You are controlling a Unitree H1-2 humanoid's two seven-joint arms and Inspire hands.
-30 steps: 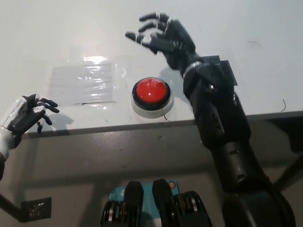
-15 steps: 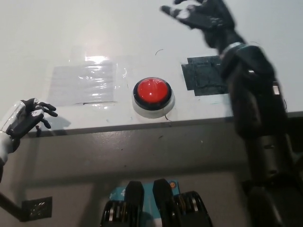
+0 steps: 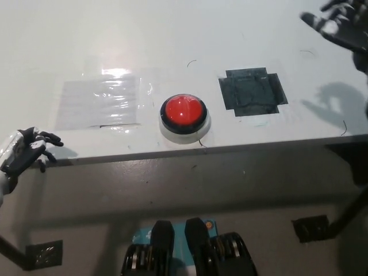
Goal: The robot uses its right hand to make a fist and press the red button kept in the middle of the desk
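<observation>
Red button (image 3: 183,112) sitting near the desk's (image 3: 172,34) front edge, hard and round, likely best pushed on top; right hand (image 3: 339,26) far right of it, fingers spread, no fist; left hand (image 3: 23,152) resting far left, fingers loosely curled.

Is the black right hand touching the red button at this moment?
Apart. The head view shows the right hand at the upper right edge, with bare desk and a dark tape patch between it and the red button.
</observation>
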